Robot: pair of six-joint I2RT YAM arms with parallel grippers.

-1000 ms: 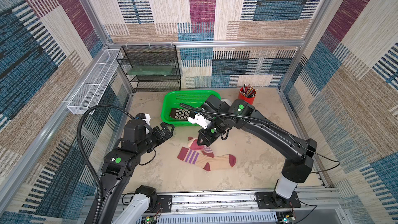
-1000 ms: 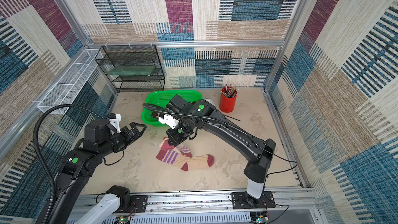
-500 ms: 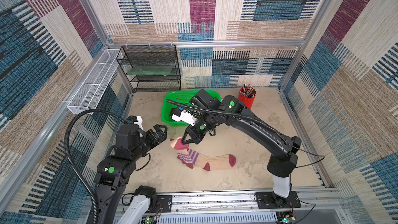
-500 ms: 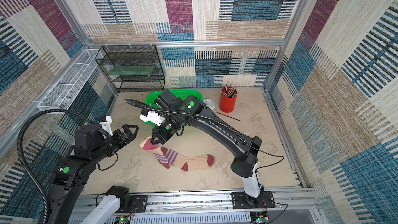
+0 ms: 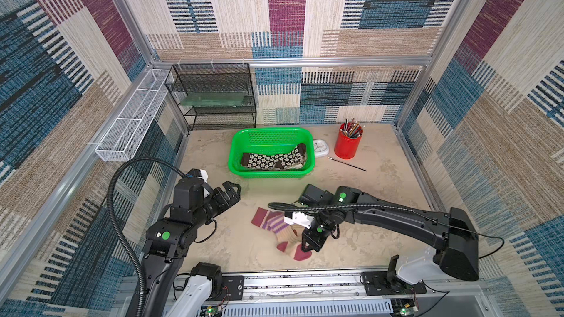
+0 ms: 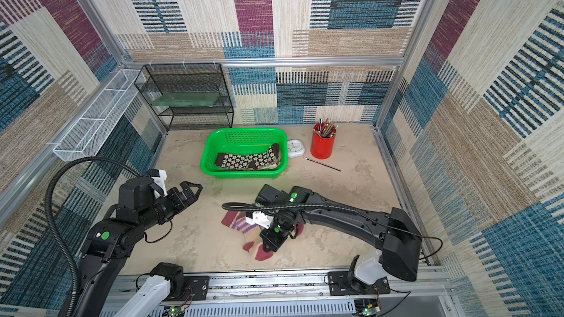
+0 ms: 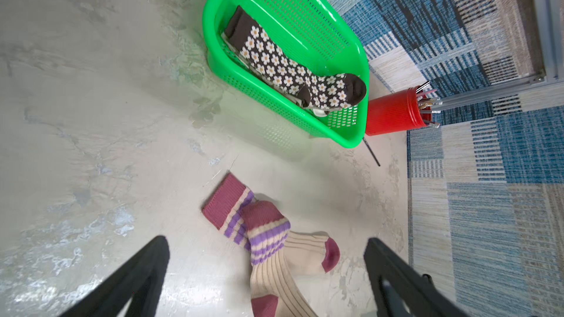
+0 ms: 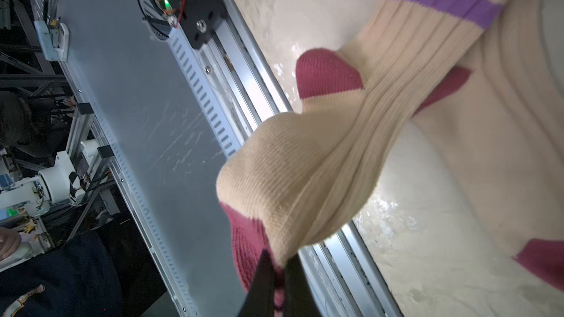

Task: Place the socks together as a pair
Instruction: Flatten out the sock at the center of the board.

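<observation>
The sock (image 8: 305, 163), seemingly limp, is being pinched at its toe by the right gripper (image 5: 307, 247), the left gripper (image 5: 233, 189) being held open.

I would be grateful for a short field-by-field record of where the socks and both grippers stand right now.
left gripper: open, empty, above the table
right gripper: fingers shut on the upper striped sock near its toe
upper striped sock: lies across its mate, toe end pinched up
lower striped sock: flat on the table
green basket: holds daisy socks
</observation>
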